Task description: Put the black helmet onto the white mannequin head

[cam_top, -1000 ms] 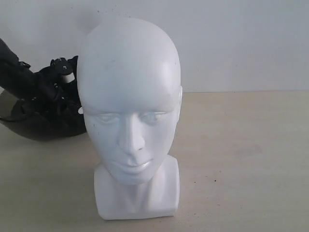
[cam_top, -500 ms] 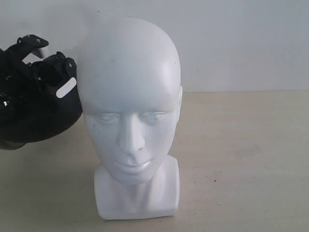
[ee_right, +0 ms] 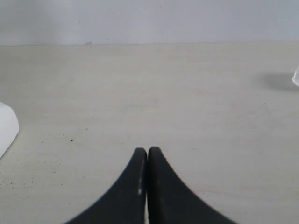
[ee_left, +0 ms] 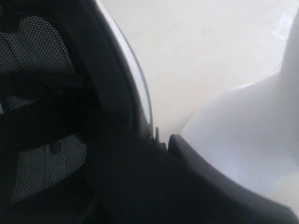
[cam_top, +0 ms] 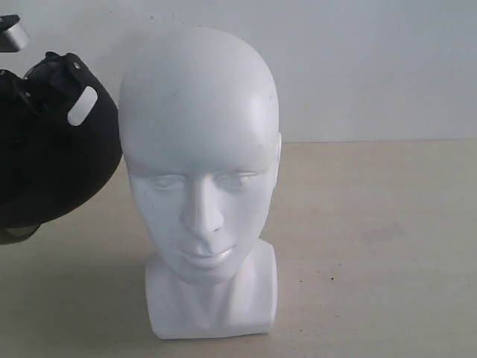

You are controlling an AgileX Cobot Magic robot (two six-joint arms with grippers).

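The left gripper (cam_top: 65,86) grips the black helmet (cam_top: 52,168) by its rim. It has lifted the helmet higher than a moment ago, clear of the table (cam_top: 373,239) and just left of the white mannequin head (cam_top: 197,149), which has not moved. The right gripper (ee_right: 147,154) hangs over the table, jaws pressed together and holding nothing.

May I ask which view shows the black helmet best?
The exterior view: the black helmet shows its rounded shell beside the white mannequin head, though cropped at the edge. The left wrist view gives only its mesh lining up close; the right wrist view shows none.
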